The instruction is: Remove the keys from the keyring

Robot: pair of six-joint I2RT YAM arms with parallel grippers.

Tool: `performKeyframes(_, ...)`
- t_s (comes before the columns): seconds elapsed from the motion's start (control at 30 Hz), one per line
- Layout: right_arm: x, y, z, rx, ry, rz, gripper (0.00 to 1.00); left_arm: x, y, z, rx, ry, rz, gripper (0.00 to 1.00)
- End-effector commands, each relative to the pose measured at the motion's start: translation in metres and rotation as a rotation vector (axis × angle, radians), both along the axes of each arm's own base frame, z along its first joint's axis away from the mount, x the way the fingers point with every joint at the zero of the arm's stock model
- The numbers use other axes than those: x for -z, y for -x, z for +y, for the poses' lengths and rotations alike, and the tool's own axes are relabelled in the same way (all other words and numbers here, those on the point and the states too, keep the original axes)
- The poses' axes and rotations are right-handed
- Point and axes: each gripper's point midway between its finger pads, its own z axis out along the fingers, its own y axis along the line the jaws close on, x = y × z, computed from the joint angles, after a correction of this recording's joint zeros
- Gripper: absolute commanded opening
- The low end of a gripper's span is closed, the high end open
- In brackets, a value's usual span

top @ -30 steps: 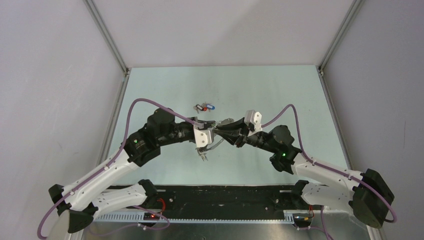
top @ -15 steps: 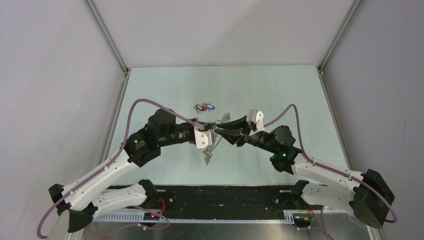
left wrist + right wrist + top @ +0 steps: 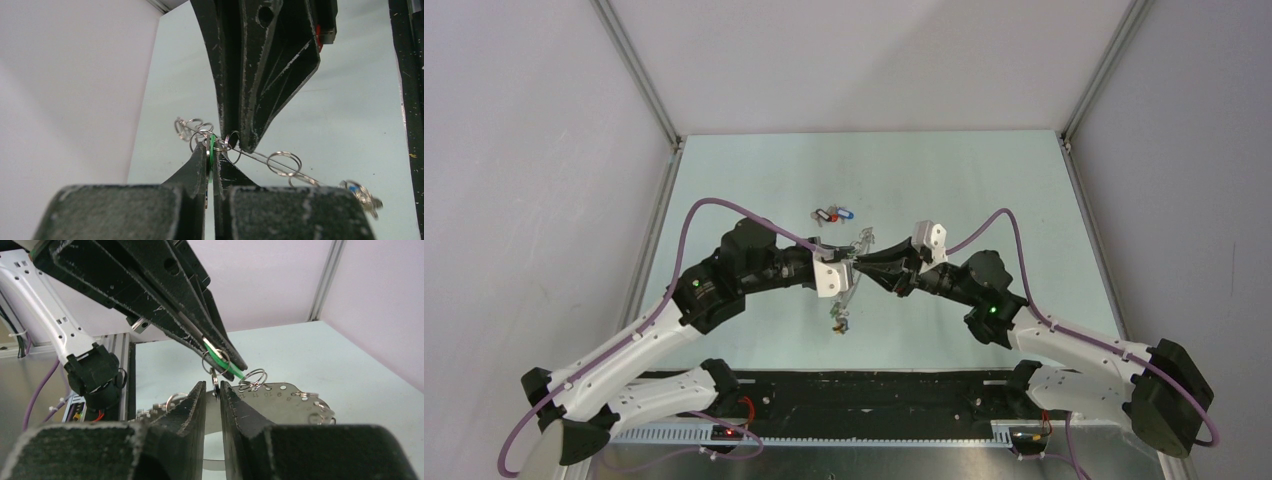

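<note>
Presently both arms meet over the middle of the table (image 3: 984, 190). The keyring (image 3: 287, 396) is held up between them. From overhead it shows edge-on, running from far to near. The right wrist view shows a flat grey band punched with holes and stamped with numbers.

Small rings (image 3: 284, 163) are strung along it. A few keys (image 3: 839, 322) bunch at its near end, one of them with a blue head.

Left gripper (image 3: 212, 147): clenched on a thin green piece (image 3: 220, 357). I cannot tell if this is a key head or a tag.

Right gripper (image 3: 214, 387): fingers nearly together, with a small silver link between the tips. I cannot tell whether the pads actually bite on it.

A loose cluster (image 3: 832, 214) of coloured-headed keys lies on the table, far of both grippers and apart from the keyring.
</note>
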Motion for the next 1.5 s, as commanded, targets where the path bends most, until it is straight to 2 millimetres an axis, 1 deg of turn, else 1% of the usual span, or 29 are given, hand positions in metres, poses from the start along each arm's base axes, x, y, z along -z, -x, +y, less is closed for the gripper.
performKeyframes(0.0,-0.019,0.007,0.002,-0.029,-0.018,-0.043,0.18,-0.035,0.003,-0.001,0.008,0.091,-0.069,0.0)
performKeyframes(0.1,-0.022,0.009,0.003,-0.04,-0.029,-0.055,0.14,-0.036,0.003,-0.001,0.011,0.094,-0.064,0.0)
performKeyframes(0.23,-0.026,0.01,0.003,-0.039,-0.045,-0.067,0.03,-0.034,0.004,-0.002,0.014,0.091,-0.06,0.0)
performKeyframes(0.3,-0.03,0.011,0.001,-0.038,-0.056,-0.068,0.0,-0.033,0.003,-0.002,0.013,0.088,-0.059,0.0)
performKeyframes(0.43,-0.036,0.013,-0.004,-0.03,-0.077,-0.06,0.0,-0.033,0.002,-0.002,0.008,0.088,-0.058,0.0)
performKeyframes(0.6,-0.049,0.019,-0.019,-0.005,-0.144,-0.091,0.0,-0.035,0.002,-0.002,0.008,0.095,-0.052,0.0)
performKeyframes(0.83,-0.064,0.029,-0.028,-0.019,-0.188,-0.117,0.0,-0.033,0.004,-0.005,0.025,0.096,-0.034,0.0)
performKeyframes(0.97,-0.067,0.031,-0.028,-0.032,-0.201,-0.118,0.0,-0.031,0.006,-0.008,0.043,0.095,-0.022,0.0)
performKeyframes(1.3,-0.067,0.031,-0.025,-0.066,-0.214,-0.092,0.0,-0.026,0.01,-0.012,0.073,0.084,-0.011,0.0)
performKeyframes(1.47,-0.064,0.035,-0.022,-0.118,-0.212,-0.058,0.0,-0.026,0.006,-0.011,0.051,0.08,-0.013,0.0)
